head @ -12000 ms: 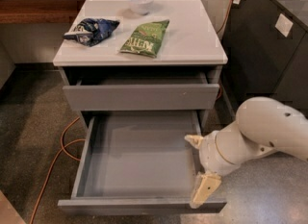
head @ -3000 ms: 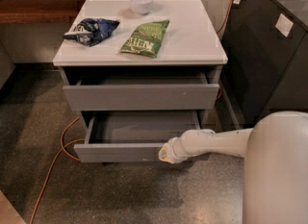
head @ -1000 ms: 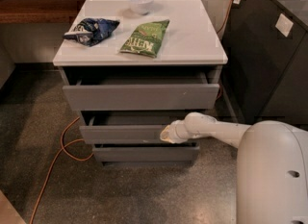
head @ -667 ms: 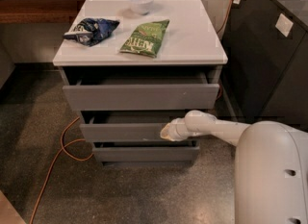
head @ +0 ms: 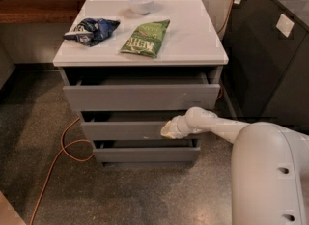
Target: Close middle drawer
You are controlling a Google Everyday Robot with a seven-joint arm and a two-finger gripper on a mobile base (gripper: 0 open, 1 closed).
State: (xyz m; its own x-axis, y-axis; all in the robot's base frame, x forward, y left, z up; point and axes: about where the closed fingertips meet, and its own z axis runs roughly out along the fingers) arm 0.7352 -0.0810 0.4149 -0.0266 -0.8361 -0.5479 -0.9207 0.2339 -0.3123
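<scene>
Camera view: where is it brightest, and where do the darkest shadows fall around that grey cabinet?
In the camera view, the white cabinet top is brightest, seemingly lit from above; the darkest bands lie in the gaps above the top drawer front and above the middle drawer; the gripper, at the middle drawer's front toward its right, shows pale against the grey.

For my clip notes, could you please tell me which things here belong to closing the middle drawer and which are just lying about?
Job: middle drawer, nearly shut; claw, against its front, right of centre.
Lying about: white bowl, green bag, blue bag on the cabinet top; orange cable on the floor.
</scene>
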